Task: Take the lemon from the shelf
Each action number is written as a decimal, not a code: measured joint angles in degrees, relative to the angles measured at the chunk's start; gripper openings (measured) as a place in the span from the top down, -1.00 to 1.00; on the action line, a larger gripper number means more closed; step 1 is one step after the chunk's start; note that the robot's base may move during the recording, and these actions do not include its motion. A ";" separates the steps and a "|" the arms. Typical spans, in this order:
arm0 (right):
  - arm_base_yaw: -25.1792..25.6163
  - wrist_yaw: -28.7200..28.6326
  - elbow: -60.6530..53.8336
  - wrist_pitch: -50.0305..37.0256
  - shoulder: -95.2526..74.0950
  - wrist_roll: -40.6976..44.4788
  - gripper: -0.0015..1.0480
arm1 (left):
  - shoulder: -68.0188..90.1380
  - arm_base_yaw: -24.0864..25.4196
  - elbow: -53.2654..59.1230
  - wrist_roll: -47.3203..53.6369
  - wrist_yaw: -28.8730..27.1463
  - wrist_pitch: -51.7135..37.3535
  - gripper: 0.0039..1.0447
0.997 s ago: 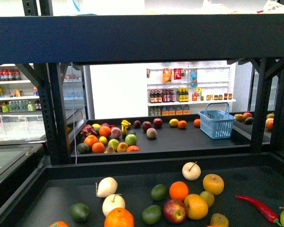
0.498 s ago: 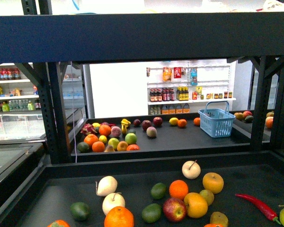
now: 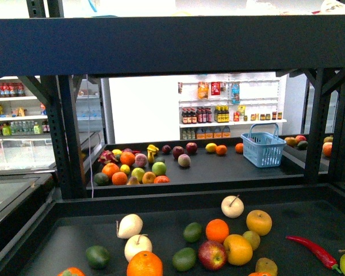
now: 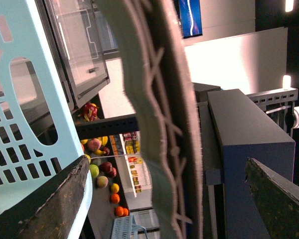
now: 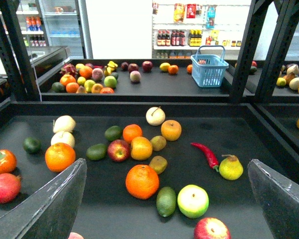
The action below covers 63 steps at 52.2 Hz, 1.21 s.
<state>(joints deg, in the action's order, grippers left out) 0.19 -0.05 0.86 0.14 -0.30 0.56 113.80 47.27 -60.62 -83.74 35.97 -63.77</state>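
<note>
Lemon point(image 5: 141, 148) is lying on the near deck of the shelf point(image 5: 269, 149), touching a red apple point(image 5: 118, 150). Its long axis is not showing clearly. Right gripper point(image 5: 167, 199) and left gripper point(image 4: 164, 199) are both hanging spread, grasping nothing.

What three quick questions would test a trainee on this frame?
1. True or false: the red chili lies on the shelf's near deck.
2. The blue basket stands on: A) the near deck, B) the far deck, C) the floor.
3. Fill in: the right gripper hangs over the fruit with its jaws ____.
Key: 1 true; 2 B; 3 open.
</note>
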 joint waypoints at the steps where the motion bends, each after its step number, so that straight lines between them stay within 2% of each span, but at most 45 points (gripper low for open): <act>1: 0.00 0.00 0.00 0.00 0.00 0.00 -0.86 | -0.61 0.11 0.02 0.44 0.07 1.11 -0.85; 4: 0.00 0.00 0.00 0.00 0.00 0.00 -0.86 | -2.93 0.42 0.04 2.73 0.11 5.60 -0.85; 10: 0.00 0.00 0.00 0.00 0.00 0.00 -0.86 | -9.18 0.92 0.04 11.37 -1.97 21.53 -0.85; 17: 0.00 0.00 0.00 0.00 0.00 -0.02 -0.86 | -19.74 0.98 0.15 28.81 -4.68 45.42 -0.85; 20: 0.00 0.00 0.00 0.00 0.00 0.00 -0.86 | -27.08 0.92 1.38 39.50 -5.99 54.88 -0.85; 25: 0.00 0.00 0.00 0.00 0.00 0.00 -0.86 | -36.04 0.92 3.72 49.33 -7.63 64.78 -0.85; 33: 0.00 -0.02 0.00 0.00 0.00 -0.02 -0.86 | -53.02 -0.04 8.35 61.77 -7.48 78.88 -0.85; 38: 0.00 -0.02 0.00 0.00 0.00 0.00 -0.86 | -60.78 -1.95 9.05 63.30 -7.45 84.17 -0.85; 42: 0.00 0.00 0.00 0.00 0.02 0.00 -0.86 | -67.43 -4.63 9.60 63.89 -8.52 85.99 -0.85; 45: 0.00 0.00 0.00 0.00 0.00 0.00 -0.86 | -72.15 -5.99 12.48 67.34 -3.48 80.78 -0.72; 47: 0.00 0.00 0.00 0.00 0.02 0.00 -0.86 | -76.78 -8.24 16.09 71.34 -1.77 75.95 -0.59; 49: 0.00 0.00 0.00 0.00 0.00 0.00 -0.86 | -81.85 -11.69 19.67 75.54 -3.58 74.82 -0.45; 53: 0.00 -0.11 0.00 0.00 0.00 -0.02 -0.86 | -89.39 -21.22 25.40 79.34 -12.85 74.82 -0.21; 56: 0.00 -0.04 0.00 0.00 0.00 0.00 -0.86 | -93.18 -31.82 29.05 80.98 -24.68 74.40 0.00; 59: 0.00 0.00 0.00 0.00 0.00 0.00 -0.86 | -95.34 -41.18 32.22 81.85 -32.26 73.05 0.20; 63: 0.00 -0.15 0.00 0.00 0.02 0.00 -0.86 | -97.18 -45.88 35.85 82.53 -34.82 71.67 0.44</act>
<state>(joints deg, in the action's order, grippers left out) 0.19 -0.21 0.86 0.14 -0.27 0.56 16.62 1.39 -24.77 -1.21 1.15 7.90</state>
